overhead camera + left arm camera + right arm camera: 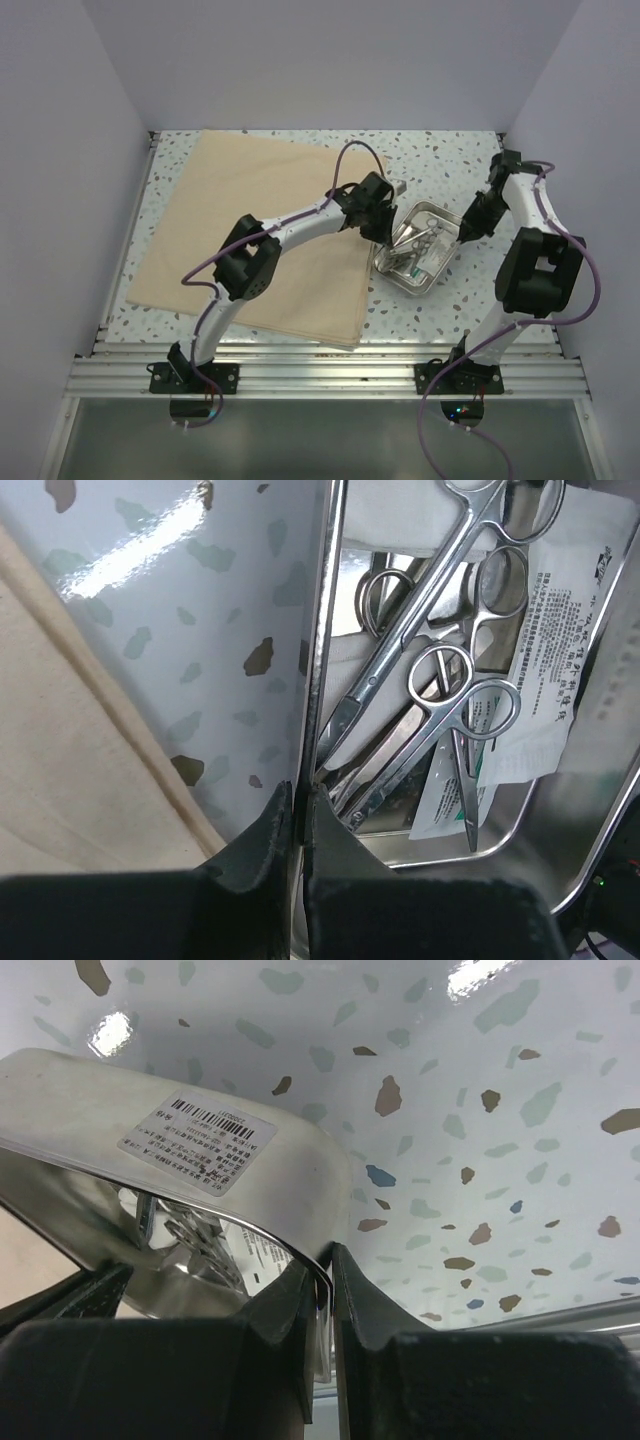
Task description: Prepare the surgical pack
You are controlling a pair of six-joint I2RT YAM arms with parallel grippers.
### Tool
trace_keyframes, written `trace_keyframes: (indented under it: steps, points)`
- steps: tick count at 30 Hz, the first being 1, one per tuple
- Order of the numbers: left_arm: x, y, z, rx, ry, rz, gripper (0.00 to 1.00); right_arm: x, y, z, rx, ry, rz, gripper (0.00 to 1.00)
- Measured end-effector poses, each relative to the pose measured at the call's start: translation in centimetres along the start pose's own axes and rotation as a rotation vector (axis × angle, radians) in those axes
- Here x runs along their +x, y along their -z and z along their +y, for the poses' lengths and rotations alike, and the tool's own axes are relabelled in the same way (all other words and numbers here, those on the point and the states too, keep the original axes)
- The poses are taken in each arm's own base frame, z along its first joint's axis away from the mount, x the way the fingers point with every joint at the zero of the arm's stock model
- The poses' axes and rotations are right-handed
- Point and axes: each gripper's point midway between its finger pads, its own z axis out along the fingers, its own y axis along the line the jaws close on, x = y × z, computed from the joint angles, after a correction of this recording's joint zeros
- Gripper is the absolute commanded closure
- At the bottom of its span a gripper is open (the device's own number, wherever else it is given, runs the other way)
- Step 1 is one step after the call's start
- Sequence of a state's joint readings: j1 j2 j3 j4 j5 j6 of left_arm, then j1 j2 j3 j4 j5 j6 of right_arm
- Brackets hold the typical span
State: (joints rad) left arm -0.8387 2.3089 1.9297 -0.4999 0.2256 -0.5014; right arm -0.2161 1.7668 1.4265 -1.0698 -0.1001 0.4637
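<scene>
The steel tray (441,213) of the surgical pack sits right of the tan cloth sheet (240,200). It holds steel scissors (440,610) and forceps (400,730), printed sealed packets (545,660) and white gauze (400,505). My left gripper (382,238) is shut on the tray's left rim (325,630), one finger inside the tray and one outside, seen close as the left gripper (300,792). My right gripper (463,232) is shut on the opposite rim, shown as the right gripper (328,1258) pinching the tray wall (300,1180) beside a barcode sticker (197,1140).
The cloth's edge (60,760) lies just left of the tray over the speckled tabletop (480,1110). White walls enclose the table on three sides. A metal rail (330,375) runs along the near edge by the arm bases.
</scene>
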Motion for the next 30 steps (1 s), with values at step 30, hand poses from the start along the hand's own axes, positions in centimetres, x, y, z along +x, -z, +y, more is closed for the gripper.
trace_keyframes:
  steps: [30]
  points:
    - [1.7,19.4,19.8,-0.386,0.201,0.141,1.00,12.1,-2.1,25.0,-0.325,0.206,0.006,1.00]
